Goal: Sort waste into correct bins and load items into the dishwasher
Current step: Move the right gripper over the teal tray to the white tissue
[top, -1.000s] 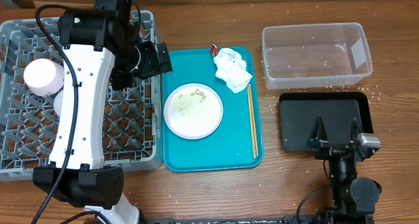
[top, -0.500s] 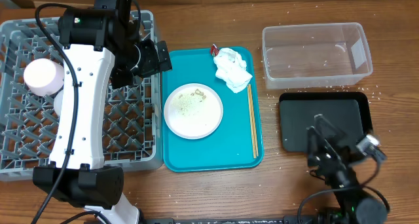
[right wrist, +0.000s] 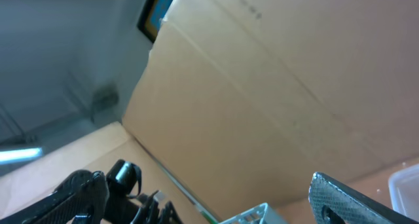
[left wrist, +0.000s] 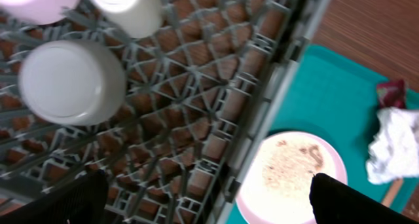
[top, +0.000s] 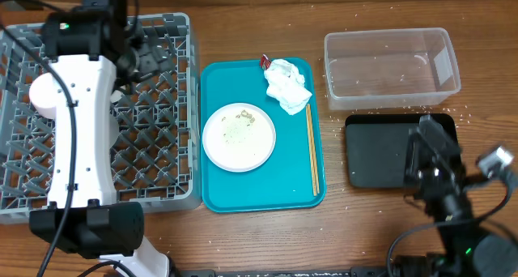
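A round white plate [top: 239, 137] with pale food grains lies on the teal tray [top: 214, 192]. At the tray's far end are a crumpled napkin [top: 287, 85] and a red wrapper [top: 265, 62]. My left gripper [top: 150, 54] hangs open and holding nothing over the grey dish rack [top: 154, 147]. In the left wrist view its gripper [left wrist: 206, 188] spans the rack [left wrist: 196, 86] wall, the plate [left wrist: 291, 178] by the right finger. An upturned white bowl [left wrist: 71, 82] and a cup [left wrist: 127, 8] sit in the rack. My right gripper [top: 430, 147] is open over the black tray [top: 376, 151], tilted upward.
Thin chopsticks [top: 312, 147] lie along the teal tray's right side. The clear tub [top: 391, 66] stands behind the black tray, loose grains [top: 461, 113] scattered near it. A pale pink bowl [top: 47, 95] sits at the rack's left. The right wrist view shows mostly a cardboard box [right wrist: 275, 86].
My left gripper has swung left from the rack's right edge to over the rack. My right arm has lifted off its rest and tilted its gripper upward.
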Robot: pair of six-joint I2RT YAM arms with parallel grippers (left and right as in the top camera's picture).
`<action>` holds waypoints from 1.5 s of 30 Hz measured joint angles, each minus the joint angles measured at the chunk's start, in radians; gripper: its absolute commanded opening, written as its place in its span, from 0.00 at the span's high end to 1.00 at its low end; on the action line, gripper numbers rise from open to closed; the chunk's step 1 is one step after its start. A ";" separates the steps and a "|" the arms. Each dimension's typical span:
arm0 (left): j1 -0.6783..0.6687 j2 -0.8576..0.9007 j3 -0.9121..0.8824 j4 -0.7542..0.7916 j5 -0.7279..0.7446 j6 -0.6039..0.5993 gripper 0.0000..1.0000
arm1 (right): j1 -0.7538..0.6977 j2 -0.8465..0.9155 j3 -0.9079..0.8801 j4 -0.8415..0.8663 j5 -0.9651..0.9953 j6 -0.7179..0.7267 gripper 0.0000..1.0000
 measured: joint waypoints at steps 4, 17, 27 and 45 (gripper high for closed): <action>0.023 0.000 0.000 0.000 -0.030 -0.011 0.00 | 0.001 0.286 0.295 -0.150 -0.134 -0.163 0.00; 0.022 0.002 0.000 0.002 -0.043 -0.014 0.00 | 0.405 1.191 1.233 -1.033 0.105 -0.752 0.00; 0.022 0.002 0.000 0.001 -0.044 -0.014 0.00 | 0.531 1.543 1.379 -1.127 0.489 -0.858 0.00; 0.022 0.002 0.000 0.001 -0.044 -0.014 0.00 | 0.552 1.807 1.379 -1.097 0.431 -0.933 0.26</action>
